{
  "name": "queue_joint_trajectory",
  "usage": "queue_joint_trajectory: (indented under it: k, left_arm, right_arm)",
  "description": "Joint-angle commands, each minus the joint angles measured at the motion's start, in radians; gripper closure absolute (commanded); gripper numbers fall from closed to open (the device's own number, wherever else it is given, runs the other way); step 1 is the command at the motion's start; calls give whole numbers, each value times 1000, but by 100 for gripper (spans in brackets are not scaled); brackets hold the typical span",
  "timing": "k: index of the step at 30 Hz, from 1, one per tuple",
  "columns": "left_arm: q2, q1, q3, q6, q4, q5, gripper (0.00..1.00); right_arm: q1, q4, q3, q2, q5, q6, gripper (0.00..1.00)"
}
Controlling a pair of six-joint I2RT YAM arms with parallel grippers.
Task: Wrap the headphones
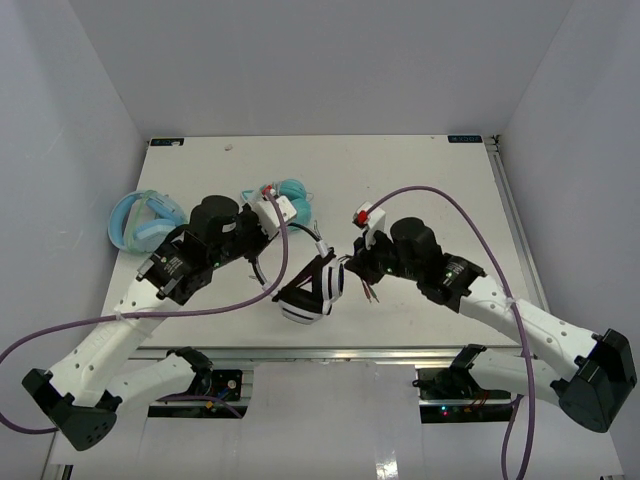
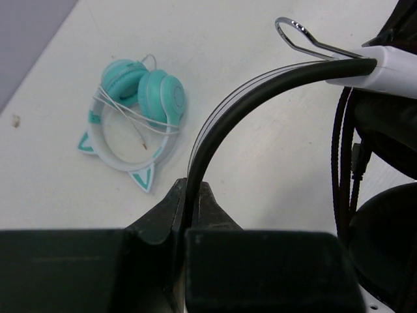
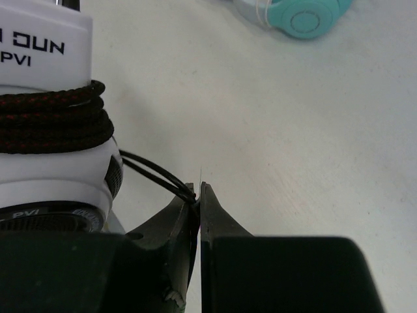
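headphones glossy white, left claw clamped on curved black headband, right claw pinching thin black cable

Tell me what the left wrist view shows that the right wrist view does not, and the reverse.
Only the left wrist view: the left fingers shut on the black headband, and the teal headphones whole, with cat ears. Only the right wrist view: the right fingers pinching the thin cable, and lettering on the headphones. Both: the table, the teal headphones (one earcup only in the right view) and part of the headphones.
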Motion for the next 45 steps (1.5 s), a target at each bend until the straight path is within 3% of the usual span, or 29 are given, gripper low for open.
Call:
queue_joint_trajectory:
  k: [1,5,16,18,25,29,33,45]
  left_arm:
    - [-58,-8,-107,225,118,-98,100]
    - [-55,-13,-202,293,289,-160,100]
    - [88,-45,-272,405,477,-324,100]
    - [100,-56,-304,422,523,-315,100]
    - [148,-56,-320,444,549,-224,100]
    - [265,-53,-261,442,498,-232,100]
    - [338,-27,-236,427,497,-129,100]
    - [616,1,-135,436,508,-9,100]
  right_arm:
    - [-52,-130,183,39,-17,-27,92]
    - [-67,-194,266,92,-43,-32,92]
    - [-87,-265,322,151,-29,-20,92]
    - [-98,-267,328,167,-53,-27,92]
    - [-153,-290,351,253,74,-29,92]
    - [-163,-273,320,290,60,-24,92]
    - [-189,-213,283,337,60,-16,92]
    - [-362,-142,249,464,-46,9,92]
